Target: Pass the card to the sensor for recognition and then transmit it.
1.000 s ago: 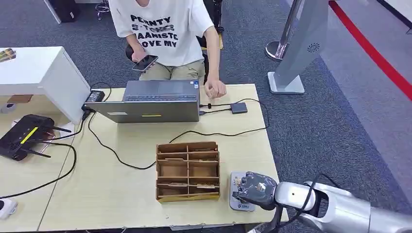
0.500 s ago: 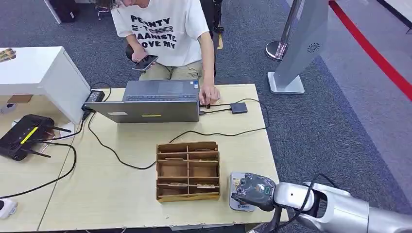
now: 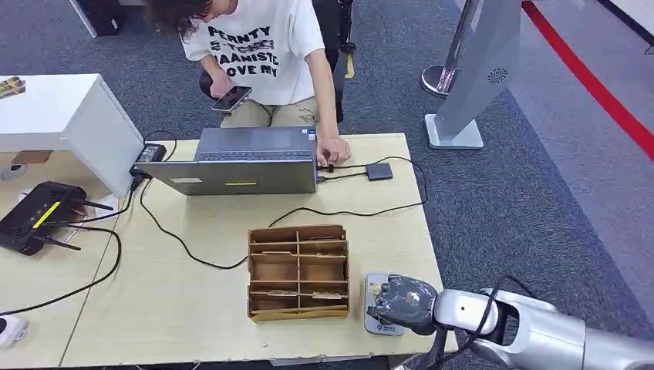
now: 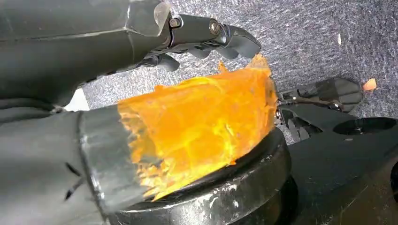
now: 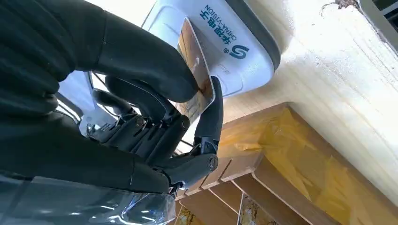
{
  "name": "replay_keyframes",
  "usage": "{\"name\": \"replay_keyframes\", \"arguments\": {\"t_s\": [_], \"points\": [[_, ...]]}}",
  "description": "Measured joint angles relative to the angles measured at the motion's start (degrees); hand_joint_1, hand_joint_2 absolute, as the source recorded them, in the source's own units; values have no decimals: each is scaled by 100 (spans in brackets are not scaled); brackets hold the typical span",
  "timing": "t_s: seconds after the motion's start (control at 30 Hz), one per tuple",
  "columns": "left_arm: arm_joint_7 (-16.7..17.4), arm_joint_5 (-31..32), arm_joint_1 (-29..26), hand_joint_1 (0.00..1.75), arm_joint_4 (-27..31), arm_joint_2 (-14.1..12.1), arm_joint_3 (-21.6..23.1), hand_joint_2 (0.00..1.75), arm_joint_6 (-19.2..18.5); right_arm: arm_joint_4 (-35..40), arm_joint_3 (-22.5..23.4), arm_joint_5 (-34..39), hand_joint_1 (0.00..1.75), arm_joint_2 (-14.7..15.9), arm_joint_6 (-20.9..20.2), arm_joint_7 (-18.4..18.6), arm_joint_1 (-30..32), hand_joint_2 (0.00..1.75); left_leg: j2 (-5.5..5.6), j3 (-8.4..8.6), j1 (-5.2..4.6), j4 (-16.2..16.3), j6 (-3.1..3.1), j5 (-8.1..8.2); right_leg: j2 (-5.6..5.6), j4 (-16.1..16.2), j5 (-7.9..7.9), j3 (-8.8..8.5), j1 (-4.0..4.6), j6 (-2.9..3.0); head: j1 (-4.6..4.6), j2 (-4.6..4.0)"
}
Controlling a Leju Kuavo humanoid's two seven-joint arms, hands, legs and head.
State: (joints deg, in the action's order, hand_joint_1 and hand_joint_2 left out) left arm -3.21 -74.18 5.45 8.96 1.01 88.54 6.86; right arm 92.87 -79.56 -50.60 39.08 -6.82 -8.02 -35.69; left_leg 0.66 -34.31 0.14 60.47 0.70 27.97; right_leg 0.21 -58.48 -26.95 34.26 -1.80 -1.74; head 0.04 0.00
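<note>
Card (image 5: 196,70) sits pinched between the thumb and a dark finger of the right hand (image 3: 402,301), held just above the white sensor (image 5: 234,44), a rounded pad with blue lettering. In the head view that sensor (image 3: 375,318) lies at the near right corner of the pale wooden table (image 3: 193,308), partly covered by the hand, whose silver arm comes in from the lower right. Whether the card touches the pad cannot be told.

The left hand (image 4: 206,37) hangs over grey carpet, its dark fingers curled in with nothing in them; an orange-wrapped thumb (image 4: 202,126) lies beside them.

Just to the left of the sensor stands a cardboard organiser (image 3: 298,271) with several compartments, some holding cards. A black cable (image 3: 231,262) winds across the table behind it. Farther back is a grey laptop (image 3: 243,162), with a small dark hub (image 3: 379,170) to its right. A person in a white printed shirt (image 3: 258,46) sits behind the table, one hand (image 3: 333,150) on the table by the laptop, the other holding a phone (image 3: 230,99). On the left are a black router (image 3: 35,216) and a white box (image 3: 65,116).
</note>
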Motion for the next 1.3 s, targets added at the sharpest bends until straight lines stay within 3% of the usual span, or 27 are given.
{"name": "replay_keyframes", "arguments": {"t_s": [0.27,0.67,0.83,1.3], "points": [[-15,-7,0,0,0,0,0,0,0,-4,-11,0,175,0,9,11,0,175,0,0,0,0,0,0,0,0,0,0,0,0,0,0],[-35,26,-2,0,0,0,0,0,-17,-183,384,-190,175,-175,494,483,101,175,0,0,0,0,0,-1,0,-2,0,0,0,0,0,0],[-35,33,-1,0,0,0,0,0,-17,-195,820,-295,175,-238,654,667,159,175,0,0,0,0,0,-1,0,-2,0,1,0,0,0,0],[-11,190,0,0,0,0,0,0,-20,-195,2144,-855,175,-767,1294,1030,667,175,0,0,1,0,-1,-1,0,-2,0,1,0,0,0,0]]}}
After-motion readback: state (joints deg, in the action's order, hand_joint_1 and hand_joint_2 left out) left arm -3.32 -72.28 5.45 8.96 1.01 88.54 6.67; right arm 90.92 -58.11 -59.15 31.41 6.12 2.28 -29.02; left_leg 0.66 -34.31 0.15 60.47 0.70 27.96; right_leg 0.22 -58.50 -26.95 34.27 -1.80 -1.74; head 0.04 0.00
